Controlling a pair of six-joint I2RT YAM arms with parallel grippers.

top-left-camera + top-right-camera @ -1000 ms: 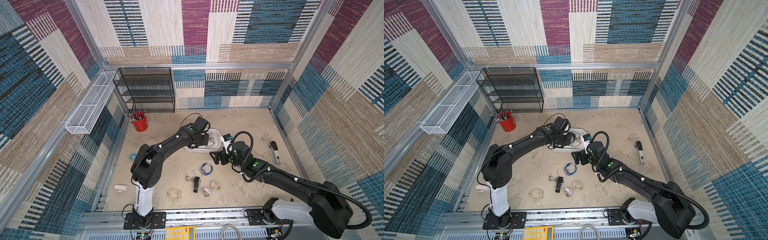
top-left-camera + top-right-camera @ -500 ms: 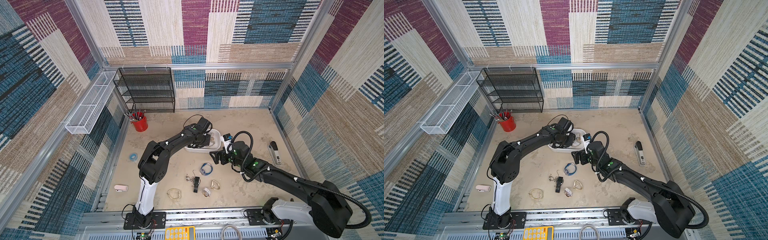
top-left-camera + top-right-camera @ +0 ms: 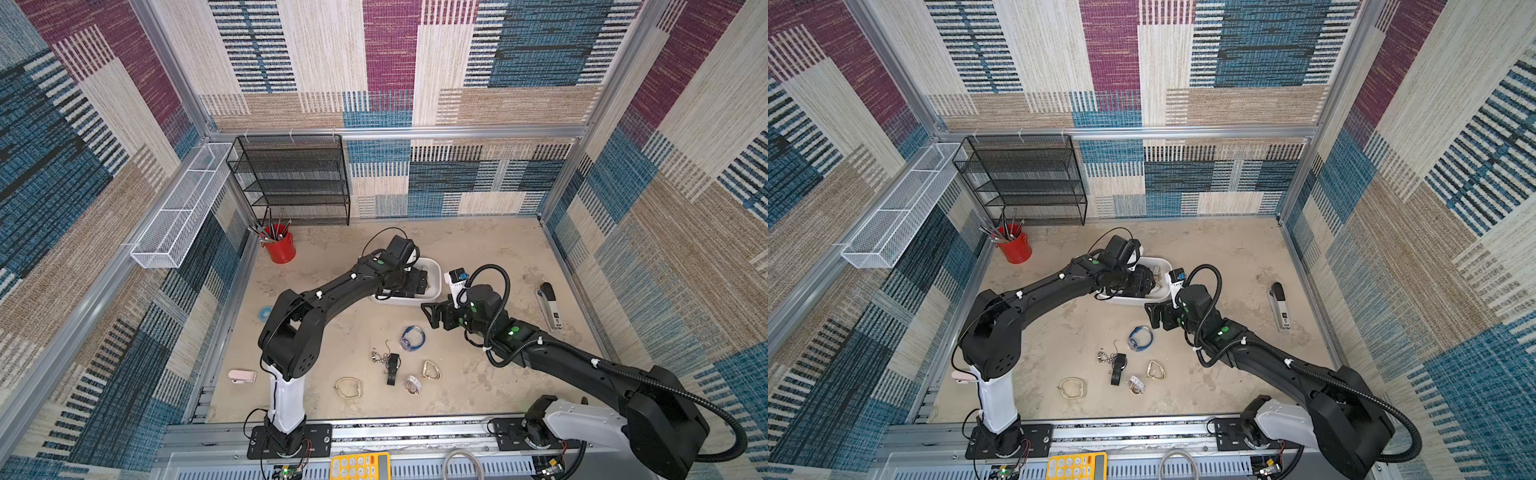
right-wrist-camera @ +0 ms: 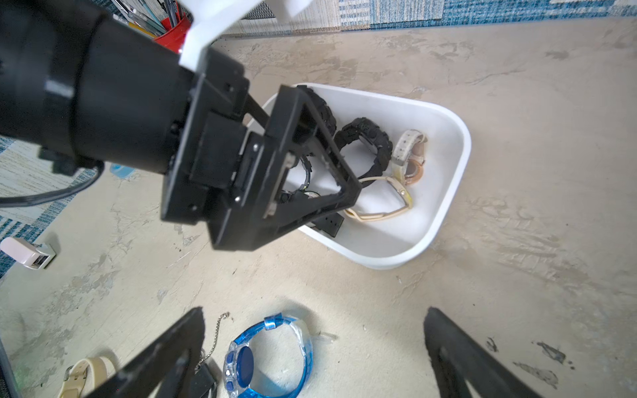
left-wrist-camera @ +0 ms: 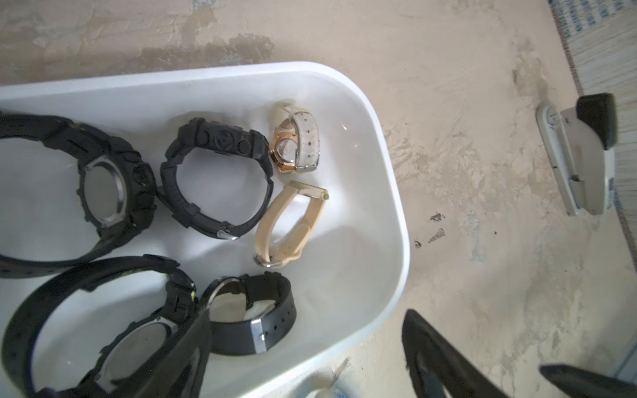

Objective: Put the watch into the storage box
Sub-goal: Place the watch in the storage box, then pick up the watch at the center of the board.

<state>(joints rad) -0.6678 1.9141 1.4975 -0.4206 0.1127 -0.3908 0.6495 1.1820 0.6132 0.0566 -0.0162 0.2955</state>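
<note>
The white storage box [image 3: 434, 266] [image 3: 1163, 266] [image 5: 379, 138] [image 4: 458, 138] holds several watches: black ones, a beige one [image 5: 293, 220] and a rose-gold one [image 5: 286, 151]. My left gripper [image 3: 417, 282] [image 3: 1144, 284] [image 5: 306, 312] hangs open over the box with nothing between its fingers. A black-strapped watch [image 5: 251, 313] lies in the box beside one finger. My right gripper [image 3: 432, 316] [image 3: 1154, 316] [image 4: 315, 310] is open just above a blue translucent watch [image 3: 412, 337] [image 3: 1140, 337] [image 4: 269, 358] on the floor, apart from it.
More watches lie near the front: a black one [image 3: 392, 365], a beige one [image 3: 348, 387] and a gold one [image 3: 431, 370], with a chain [image 3: 378, 356]. A stapler [image 3: 549, 305] lies at right. A red cup [image 3: 280, 245], black mesh shelf [image 3: 295, 178] and white wire basket [image 3: 178, 208] stand back left.
My left gripper has gone from shut to open over the storage box. The right arm has not moved.
</note>
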